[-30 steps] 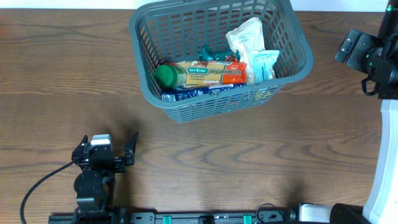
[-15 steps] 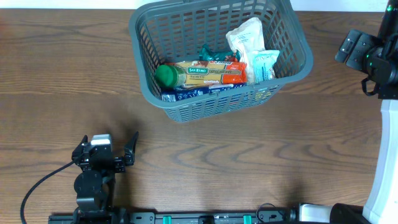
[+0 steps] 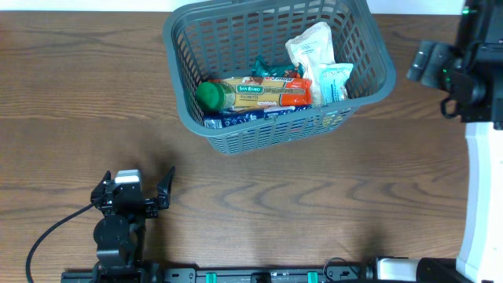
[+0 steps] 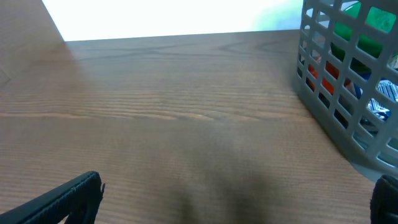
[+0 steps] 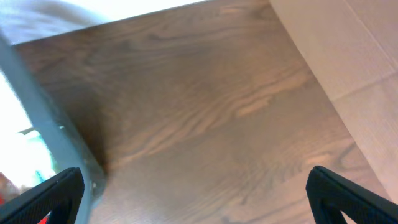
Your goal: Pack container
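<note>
Left of your right fingers (image 5: 354,199), spread and empty, sits the basket (image 3: 259,137), long axis left-right; your left fingers (image 4: 56,202), also spread, lie farther.

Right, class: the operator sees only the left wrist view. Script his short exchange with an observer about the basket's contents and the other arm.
Operator: What's inside the basket?
Observer: The basket holds a green-lidded jar, a pasta packet and white bags.
Operator: Where's the right gripper?
Observer: The right gripper is off the basket's right end, apart from it.
Operator: Carrying anything?
Observer: No, its jaws are open and empty.
</note>
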You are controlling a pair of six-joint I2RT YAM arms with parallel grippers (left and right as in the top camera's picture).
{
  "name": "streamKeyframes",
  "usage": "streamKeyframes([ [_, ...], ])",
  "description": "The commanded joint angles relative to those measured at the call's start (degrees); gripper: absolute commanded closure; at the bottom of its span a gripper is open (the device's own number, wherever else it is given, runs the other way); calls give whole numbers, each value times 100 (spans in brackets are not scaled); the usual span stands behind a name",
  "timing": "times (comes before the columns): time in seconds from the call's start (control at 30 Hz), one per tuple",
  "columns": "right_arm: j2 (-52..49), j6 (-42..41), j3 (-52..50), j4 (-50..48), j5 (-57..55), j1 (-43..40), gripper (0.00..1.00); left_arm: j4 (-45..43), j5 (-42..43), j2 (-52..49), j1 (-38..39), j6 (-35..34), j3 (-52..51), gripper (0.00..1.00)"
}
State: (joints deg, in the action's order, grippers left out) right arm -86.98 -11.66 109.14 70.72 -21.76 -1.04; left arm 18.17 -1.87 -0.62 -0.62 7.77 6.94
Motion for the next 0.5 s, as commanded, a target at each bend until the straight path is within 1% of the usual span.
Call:
streamKeyframes([
  [0.0, -17, 142, -87, -461, -74, 339, 1, 13, -26, 39, 22, 79, -136, 1],
  [0.13, 173, 289, -225, -1611, 17, 804, 1, 13, -26, 39, 22, 79, -136, 1],
  [0.23, 428, 323, -402, -2194, 83, 1058, 1, 13, -26, 39, 22, 79, -136, 1],
  [0.37, 887, 323, -682, -2527, 684, 1115, 1, 13, -26, 39, 22, 79, -136, 1],
  [0.47, 1338, 557, -1080, -2699, 1180, 1058, 1, 13, -26, 39, 22, 79, -136, 1],
])
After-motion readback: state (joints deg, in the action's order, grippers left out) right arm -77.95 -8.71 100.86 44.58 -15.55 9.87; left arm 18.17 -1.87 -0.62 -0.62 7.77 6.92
